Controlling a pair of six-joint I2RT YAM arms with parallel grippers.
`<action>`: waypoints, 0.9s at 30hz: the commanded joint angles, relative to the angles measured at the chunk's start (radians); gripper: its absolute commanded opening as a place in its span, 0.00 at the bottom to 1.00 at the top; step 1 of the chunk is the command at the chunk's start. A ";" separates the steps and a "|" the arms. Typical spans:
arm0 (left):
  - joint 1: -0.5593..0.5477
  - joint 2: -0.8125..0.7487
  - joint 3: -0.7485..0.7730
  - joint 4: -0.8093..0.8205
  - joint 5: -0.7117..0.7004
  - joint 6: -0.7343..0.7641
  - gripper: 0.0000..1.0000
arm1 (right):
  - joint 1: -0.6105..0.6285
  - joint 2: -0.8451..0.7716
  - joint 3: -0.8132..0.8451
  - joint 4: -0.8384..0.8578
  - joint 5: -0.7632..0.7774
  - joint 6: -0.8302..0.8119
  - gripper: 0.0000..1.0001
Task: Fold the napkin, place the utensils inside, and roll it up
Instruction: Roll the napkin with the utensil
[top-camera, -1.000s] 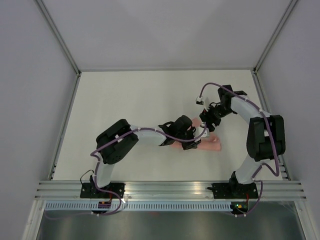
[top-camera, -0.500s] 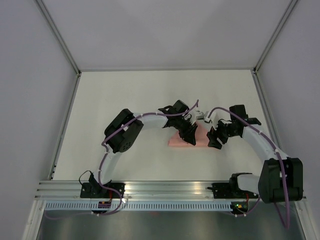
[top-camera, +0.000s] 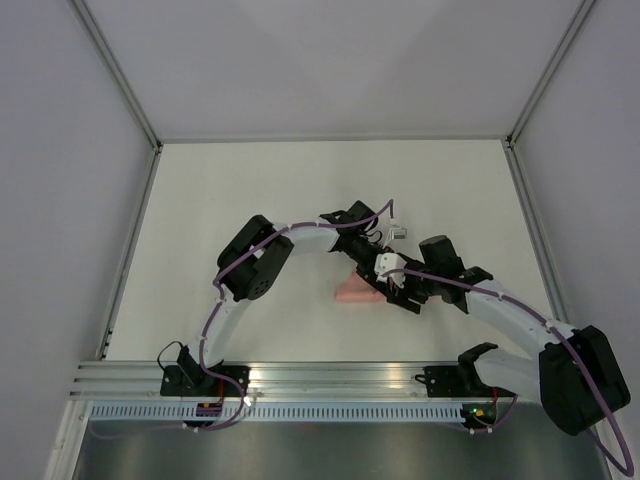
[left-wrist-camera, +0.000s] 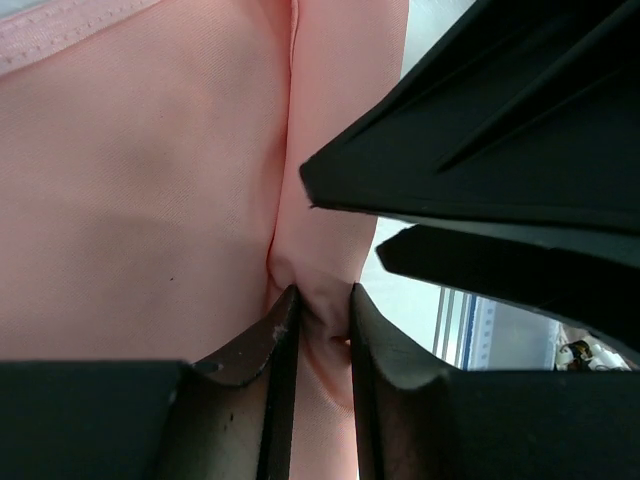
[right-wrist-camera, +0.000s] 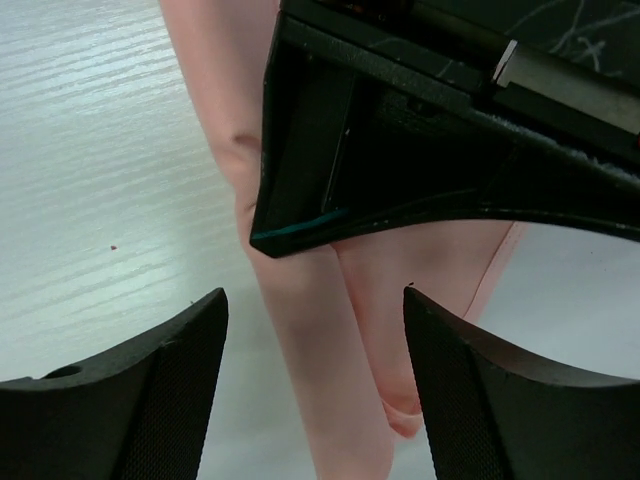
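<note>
The left end effector (left-wrist-camera: 318, 312) is closed on the napkin (top-camera: 352, 292), a small ridge of the pink cloth nipped between its two black fingers (left-wrist-camera: 262, 345). Right beside it, the right end effector (right-wrist-camera: 315, 385) hangs with its two fingers (right-wrist-camera: 150, 390) spread wide. They straddle the cloth from above, and I cannot tell whether either one touches it. The two heads sit so close together that each one's black housing crowds the other's wrist view.

There is one napkin, mostly flat and broad but for a raised fold, with a stitched hem showing along one side. It lies on the white surface (top-camera: 220, 200), closer to the near edge than the far one and nearer the right edge than the left. Two arms reach it, one bending in from each side.
</note>
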 joint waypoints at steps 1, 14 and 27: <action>-0.005 0.068 -0.013 -0.102 -0.089 -0.040 0.08 | 0.025 0.038 0.006 0.099 0.053 0.032 0.75; -0.005 0.050 -0.010 -0.083 -0.098 -0.051 0.36 | 0.052 0.133 0.021 0.102 0.073 0.060 0.34; 0.055 -0.154 -0.142 0.093 -0.179 -0.097 0.52 | 0.036 0.196 0.063 -0.011 0.000 0.023 0.15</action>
